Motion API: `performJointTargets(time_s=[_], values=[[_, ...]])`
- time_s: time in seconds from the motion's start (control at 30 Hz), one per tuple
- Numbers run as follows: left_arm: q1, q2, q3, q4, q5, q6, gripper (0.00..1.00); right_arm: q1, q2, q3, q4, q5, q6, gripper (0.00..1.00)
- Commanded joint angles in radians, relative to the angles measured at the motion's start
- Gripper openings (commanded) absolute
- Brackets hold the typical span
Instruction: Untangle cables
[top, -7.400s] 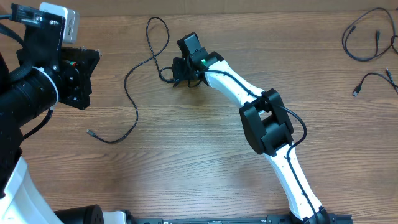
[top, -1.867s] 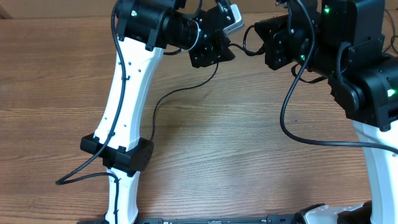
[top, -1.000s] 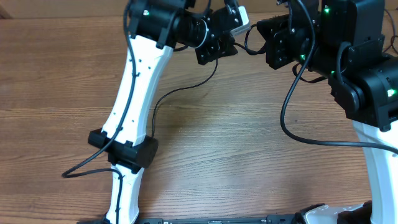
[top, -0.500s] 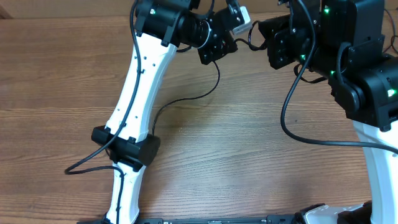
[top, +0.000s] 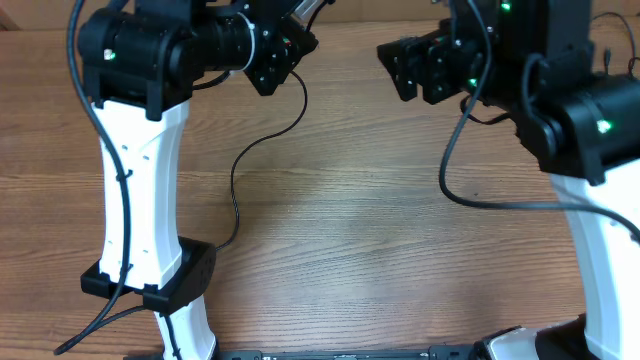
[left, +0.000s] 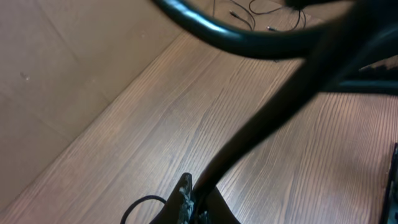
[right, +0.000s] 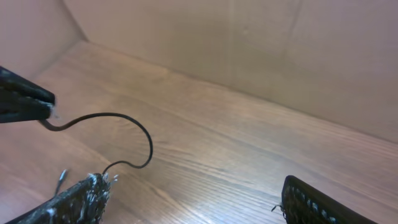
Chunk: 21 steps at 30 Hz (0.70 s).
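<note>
Observe that the left gripper (left: 186, 191) has its jaws pressed together on one end of a thin black cable (top: 236, 170). From that pinch the cable hangs down and curves over the wooden table (top: 360, 260) toward the left arm (top: 135, 200) (its lower end is hidden there). The right gripper (right: 194, 185) is near, jaws spread wide, with only table between them. You see more cables (left: 252, 7) lying well apart.

table (top: 350, 230): mid-brown wood, fine grain with darker streaks
cable (top: 233, 190): plain black
left arm (top: 135, 200): white links, black joints, black wiring, one green light
right arm (top: 600, 260): white link, black joints, black wiring, small green lights
wall (right: 217, 37): plain tan
</note>
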Motion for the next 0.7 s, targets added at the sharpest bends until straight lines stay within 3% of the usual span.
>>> performJointTargets(time_s=[0.0,0.17,0.27,0.4,0.57,0.67], values=[[0.009,0.003,0.006,-0.017,-0.008,-0.026,0.04,-0.002,0.032,0.010,0.008,-0.085,-0.001,0.88],[0.008,0.003,0.006,-0.017,-0.028,-0.026,0.04,-0.002,0.056,0.010,0.066,-0.119,-0.002,0.88],[0.010,0.003,0.006,-0.013,-0.040,-0.024,0.04,-0.003,0.055,0.011,0.198,-0.113,-0.008,0.88],[0.010,0.003,0.006,-0.009,-0.071,-0.027,0.04,-0.003,0.053,0.011,0.410,-0.083,-0.140,0.88],[0.010,0.003,0.006,0.098,-0.184,-0.200,0.04,-0.002,0.064,0.011,0.572,-0.018,-0.155,0.88],[0.014,0.003,0.006,0.193,-0.183,-0.341,0.04,-0.003,0.069,0.011,0.570,-0.018,-0.155,0.88]])
